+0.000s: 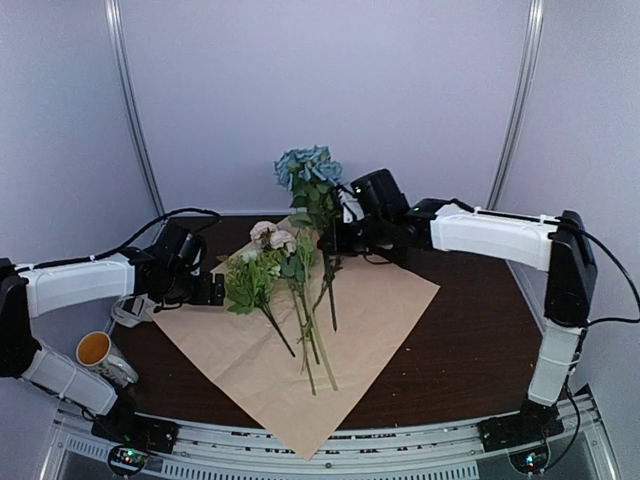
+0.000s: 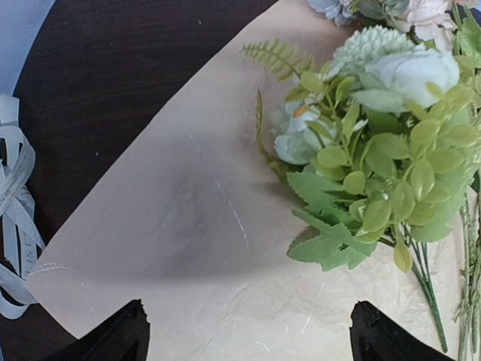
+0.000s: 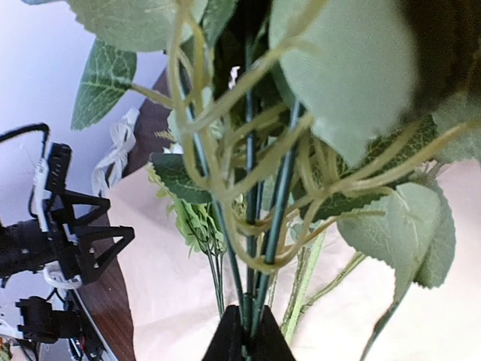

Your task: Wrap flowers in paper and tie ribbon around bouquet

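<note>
The paper (image 1: 300,350) lies flat on the dark table, beige face up, one corner towards me. Two bunches of pale flowers (image 1: 270,265) lie on it with their stems pointing to the near edge. My right gripper (image 1: 338,236) is shut on the stems (image 3: 252,301) of a blue-bloomed bunch (image 1: 308,168) and holds it upright over the paper's far corner. My left gripper (image 2: 248,338) stands open just above the paper (image 2: 188,226) at its left corner, beside the leafy white bunch (image 2: 376,150). The cream ribbon (image 2: 15,203) lies heaped on the table left of the paper. No wrapped bouquet is in view.
A mug (image 1: 100,355) with an orange inside stands at the near left, beside the left arm. The ribbon heap (image 1: 128,310) lies between it and the paper. White walls close the table at the back and sides.
</note>
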Robot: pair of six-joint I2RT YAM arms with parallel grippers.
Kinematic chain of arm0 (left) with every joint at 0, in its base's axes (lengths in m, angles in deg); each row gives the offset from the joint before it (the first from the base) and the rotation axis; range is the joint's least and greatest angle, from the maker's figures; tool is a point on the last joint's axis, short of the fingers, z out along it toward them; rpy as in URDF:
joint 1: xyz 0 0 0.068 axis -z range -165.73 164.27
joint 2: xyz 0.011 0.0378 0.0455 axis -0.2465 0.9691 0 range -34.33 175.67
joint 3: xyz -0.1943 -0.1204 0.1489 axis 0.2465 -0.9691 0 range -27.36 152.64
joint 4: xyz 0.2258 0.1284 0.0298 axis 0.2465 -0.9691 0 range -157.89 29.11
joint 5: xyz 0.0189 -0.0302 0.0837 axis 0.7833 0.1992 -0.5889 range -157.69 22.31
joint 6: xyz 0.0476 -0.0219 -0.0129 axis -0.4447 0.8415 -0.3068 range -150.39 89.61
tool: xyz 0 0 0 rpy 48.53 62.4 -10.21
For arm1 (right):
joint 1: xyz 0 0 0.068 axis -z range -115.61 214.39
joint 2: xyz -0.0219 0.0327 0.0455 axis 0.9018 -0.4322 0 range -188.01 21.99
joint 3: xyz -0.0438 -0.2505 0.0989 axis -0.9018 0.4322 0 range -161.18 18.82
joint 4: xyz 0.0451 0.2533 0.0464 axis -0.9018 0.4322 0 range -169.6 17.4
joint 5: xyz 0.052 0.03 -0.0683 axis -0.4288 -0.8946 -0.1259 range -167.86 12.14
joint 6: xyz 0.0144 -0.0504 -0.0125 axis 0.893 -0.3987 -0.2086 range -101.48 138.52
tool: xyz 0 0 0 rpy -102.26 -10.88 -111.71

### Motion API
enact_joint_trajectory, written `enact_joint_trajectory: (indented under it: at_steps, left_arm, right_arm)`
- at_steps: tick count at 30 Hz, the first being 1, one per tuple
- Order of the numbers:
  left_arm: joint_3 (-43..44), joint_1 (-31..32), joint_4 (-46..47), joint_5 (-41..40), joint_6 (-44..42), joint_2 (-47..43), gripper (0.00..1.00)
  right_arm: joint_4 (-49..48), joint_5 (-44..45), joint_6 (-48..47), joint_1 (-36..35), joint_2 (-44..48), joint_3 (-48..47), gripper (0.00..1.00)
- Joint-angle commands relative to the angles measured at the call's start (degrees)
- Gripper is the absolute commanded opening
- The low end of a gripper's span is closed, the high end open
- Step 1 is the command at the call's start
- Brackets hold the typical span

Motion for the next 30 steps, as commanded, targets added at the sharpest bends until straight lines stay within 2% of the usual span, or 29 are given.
enact_joint_trajectory:
  at_steps: [1,3,6,10,15,21,24,27,30]
  left_arm:
    - [-2.82,-0.51,3.84,1.29,1.82,1.60,0.94]
    - [-3.87,-0.55,5.83,2.41,2.15,1.69,0.91]
    - [-4.15,-0.54,7.12,2.30,2.48,2.33,0.89]
    - [-3.49,-0.52,6.45,1.02,1.91,3.65,0.88]
    - [-3.28,-0.54,6.46,-0.01,1.25,6.18,0.86]
    - [-2.08,-0.58,8.35,-0.34,0.55,10.94,0.86]
    - [0.61,-0.64,8.82,0.62,0.03,15.49,0.86]
    - [3.04,-0.63,9.71,1.50,0.16,19.41,0.84]
    - [4.57,-0.48,11.70,3.53,0.09,22.40,0.82]
  right_arm:
    - [-0.14,-0.15,6.51,-2.48,-9.13,-6.23,0.09]
    - [-0.51,-1.42,8.05,-2.51,-12.15,-7.25,0.20]
    - [2.72,-1.51,6.37,-2.65,-15.66,-10.06,0.43]
    - [9.03,-0.60,3.06,-2.55,-15.19,-12.83,0.53]
    - [13.19,6.75,-2.18,-2.07,-8.16,-8.25,0.57]
    - [11.98,10.15,-2.53,1.41,-3.81,3.23,0.54]
    - [11.82,8.76,-2.56,2.08,-7.59,3.96,0.52]
    - [11.89,2.98,-1.09,1.56,-13.92,0.62,0.50]
    - [9.56,1.77,0.22,0.19,-18.73,-1.61,0.47]
